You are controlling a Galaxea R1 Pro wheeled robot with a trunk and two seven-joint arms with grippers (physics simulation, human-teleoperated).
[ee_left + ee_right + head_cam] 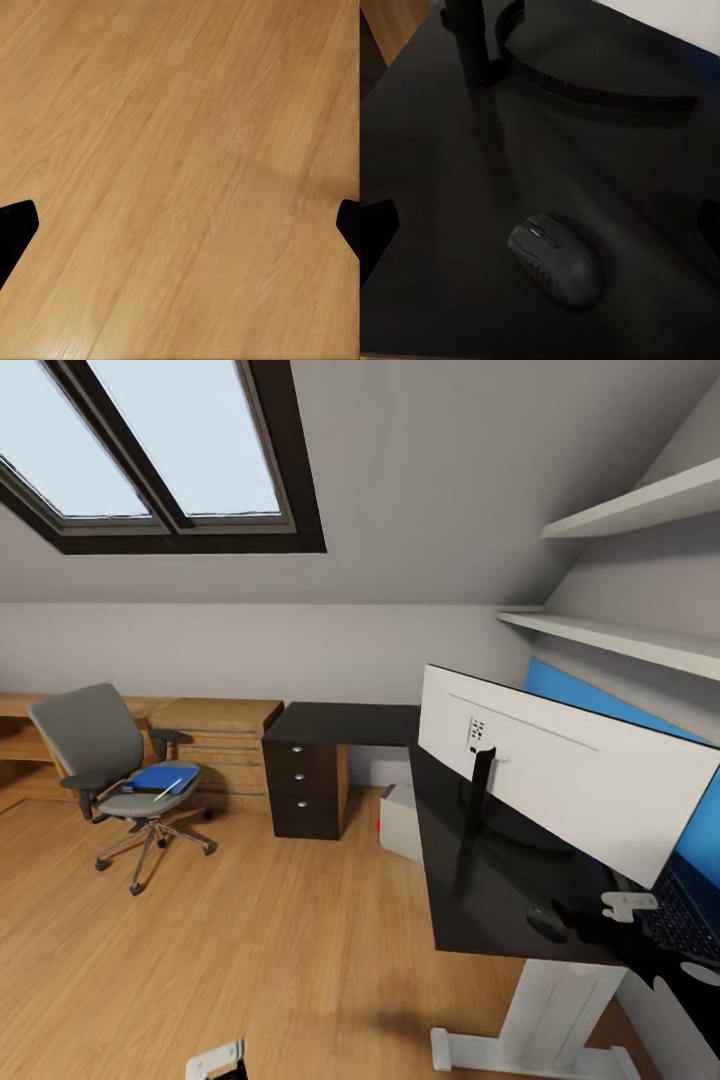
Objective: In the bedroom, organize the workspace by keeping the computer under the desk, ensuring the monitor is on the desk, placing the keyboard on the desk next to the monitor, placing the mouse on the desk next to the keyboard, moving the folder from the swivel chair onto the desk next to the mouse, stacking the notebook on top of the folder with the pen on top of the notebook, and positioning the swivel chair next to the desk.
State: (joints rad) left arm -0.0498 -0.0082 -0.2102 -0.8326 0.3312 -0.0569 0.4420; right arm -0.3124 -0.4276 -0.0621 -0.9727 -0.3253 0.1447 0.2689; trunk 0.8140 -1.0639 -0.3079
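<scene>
The monitor (570, 780) stands on the black desk (470, 920), its white back towards me. A small black mouse (547, 923) lies near the desk's front edge, and the keyboard (685, 920) lies behind the monitor. My right gripper (540, 229) hovers open just above the mouse (556, 260). The silver-grey computer (400, 822) sits under the desk. Across the room, the swivel chair (95, 745) carries the blue folder (160, 777) with the white pen (168, 790) on it. I cannot make out the notebook. My left gripper (180, 232) hangs open over the floor.
A dark drawer cabinet (305, 785) stands at the desk's far end, next to light wooden low shelving (215, 745). Two white wall shelves (640, 510) hang above the desk. Wooden floor (250, 940) stretches between me and the chair.
</scene>
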